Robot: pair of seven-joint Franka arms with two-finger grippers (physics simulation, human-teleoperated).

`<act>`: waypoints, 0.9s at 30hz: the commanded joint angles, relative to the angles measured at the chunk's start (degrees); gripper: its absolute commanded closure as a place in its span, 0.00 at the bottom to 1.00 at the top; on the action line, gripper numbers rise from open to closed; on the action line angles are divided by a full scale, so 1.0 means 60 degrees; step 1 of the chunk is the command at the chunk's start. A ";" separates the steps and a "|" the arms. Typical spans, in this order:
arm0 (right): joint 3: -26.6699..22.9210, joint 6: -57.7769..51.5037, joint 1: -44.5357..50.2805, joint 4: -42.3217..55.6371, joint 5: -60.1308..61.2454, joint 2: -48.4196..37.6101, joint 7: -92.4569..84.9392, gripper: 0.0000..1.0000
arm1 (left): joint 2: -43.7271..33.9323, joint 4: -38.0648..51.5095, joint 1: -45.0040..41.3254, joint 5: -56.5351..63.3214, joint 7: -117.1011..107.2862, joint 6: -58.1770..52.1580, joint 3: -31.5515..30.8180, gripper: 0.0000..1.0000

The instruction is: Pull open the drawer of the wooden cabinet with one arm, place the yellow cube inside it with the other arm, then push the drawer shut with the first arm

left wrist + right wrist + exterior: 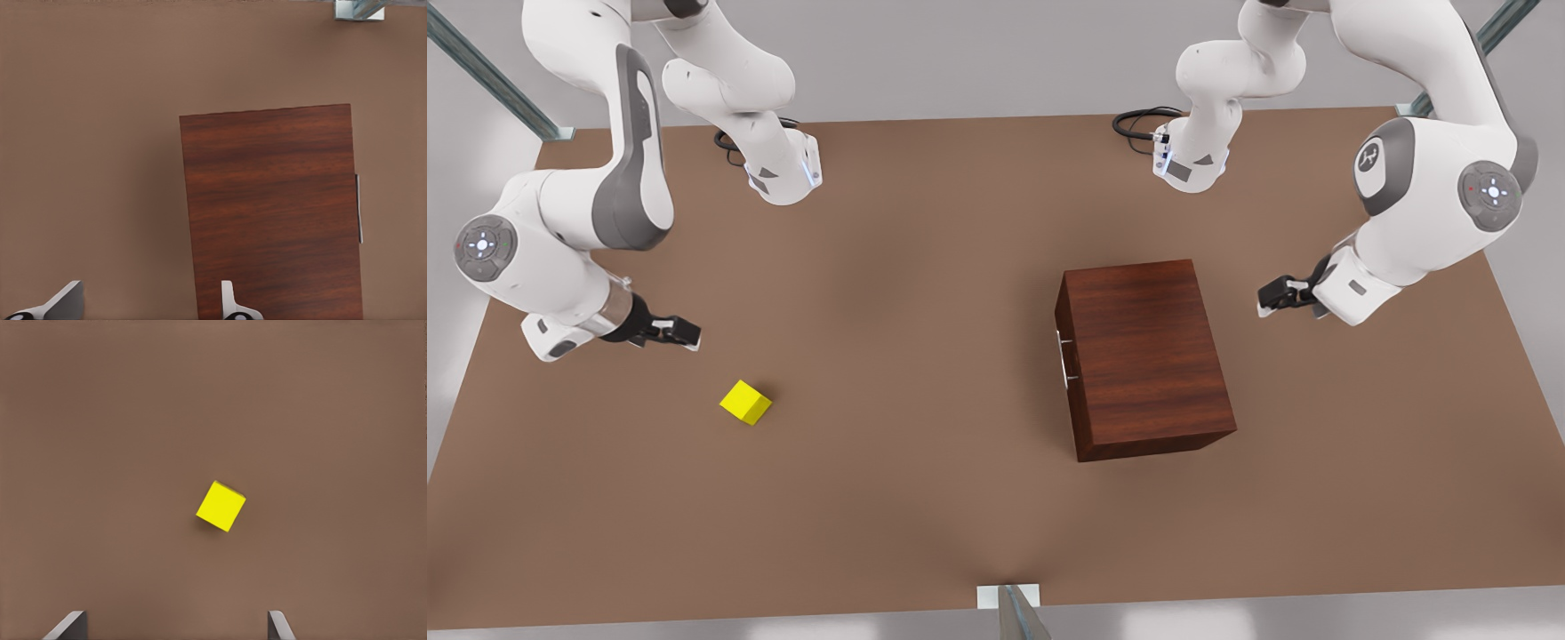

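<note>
The wooden cabinet (pixel 1147 356) (pixel 273 213) stands right of the table's middle in the front view. Its drawer (pixel 1069 331) is closed, flush with the face turned toward the front view's left, and carries a thin silver handle (pixel 1064 359) (pixel 359 208). The yellow cube (pixel 745 402) (pixel 221 506) lies alone on the table at the front view's left. My left gripper (pixel 1267 298) (pixel 148 297) hovers open just off the cabinet's far side from the handle. My right gripper (pixel 694 336) (pixel 173 620) hangs open above the table, a little back and left of the cube, holding nothing.
Both arm bases (pixel 783 173) (pixel 1187 160) sit at the back of the brown table (pixel 925 356), each with a black cable loop. A metal post bracket (pixel 1009 597) stands at the table's front edge. Bare tabletop separates cube and cabinet.
</note>
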 commanded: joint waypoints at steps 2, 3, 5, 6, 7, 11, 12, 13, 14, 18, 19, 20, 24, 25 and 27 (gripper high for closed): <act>-0.0001 0.0084 -0.0053 0.0019 0.0026 0.0024 0.0438 0.00 | -0.0010 0.0007 -0.0057 -0.0020 -0.0033 0.0217 -0.0007 0.00; 0.0013 0.0040 -0.0053 0.0282 -0.0003 0.0287 0.1342 0.00 | -0.0010 0.0123 -0.0086 -0.0020 -0.0047 0.0217 -0.0007 0.00; 0.0013 0.0069 0.0123 0.0487 0.0011 0.0536 0.5367 0.00 | 0.0225 0.0183 -0.0933 0.1120 -0.0323 -0.0105 -0.0022 0.00; 0.0028 0.0098 0.0312 0.0649 -0.0003 0.0786 0.6795 0.00 | 0.0385 0.0197 -0.1359 0.1108 -0.2122 -0.0120 -0.0051 0.00; -0.0001 0.0158 0.0284 0.0678 0.0041 0.0903 0.6899 0.00 | 0.0517 0.0198 -0.1754 0.1210 -0.2464 -0.0120 -0.0065 0.00; 0.0013 0.0933 0.0372 0.0591 0.0392 0.1679 0.6914 0.00 | 0.1234 0.0607 -0.4304 0.1460 -0.4162 -0.0149 -0.0124 0.00; -0.0031 0.1387 0.0328 0.0547 0.0392 0.2017 0.6899 0.00 | 0.1777 0.1003 -0.5007 0.2030 -0.5144 -0.0149 -0.0139 0.00; -0.0060 0.1549 0.0254 0.0547 0.0407 0.2207 0.6899 0.00 | 0.2260 0.1266 -0.5491 0.2324 -0.5671 -0.0134 -0.0139 0.00; -0.0060 0.1798 0.0196 0.0547 0.0421 0.2427 0.6914 0.00 | 0.2802 0.1720 -0.5711 0.2280 -0.6154 -0.0032 -0.0153 0.00; -0.0075 0.2472 0.0049 0.0547 0.0582 0.3115 0.6928 0.00 | 0.4004 0.1999 -0.6312 0.2397 -0.8894 0.1535 -0.0139 0.00; -0.0060 0.2545 -0.0141 0.0547 0.0890 0.3145 0.6899 0.00 | 0.4282 0.2101 -0.6414 0.2836 -0.9538 0.1711 -0.0139 0.00; -0.0060 0.2545 -0.0214 0.0547 0.0890 0.3189 0.6914 0.00 | 0.4736 0.2497 -0.6619 0.3407 -1.0271 0.1785 -0.0139 0.00; -0.0060 0.3730 -0.0346 -0.0375 0.0890 0.3306 0.6899 0.00 | 0.5132 0.2512 -0.6898 0.4228 -1.0755 0.1653 -0.0109 0.00; -0.0060 0.4037 -0.0346 -0.0711 0.0890 0.3262 0.6870 0.00 | 0.5132 0.2512 -0.6898 0.4272 -1.0770 0.1638 -0.0095 0.00; -0.0060 0.4244 -0.0346 -0.1006 0.0876 0.3233 0.6797 0.00 | 0.5483 0.3067 -0.6883 0.4697 -1.0814 0.1565 0.0066 0.00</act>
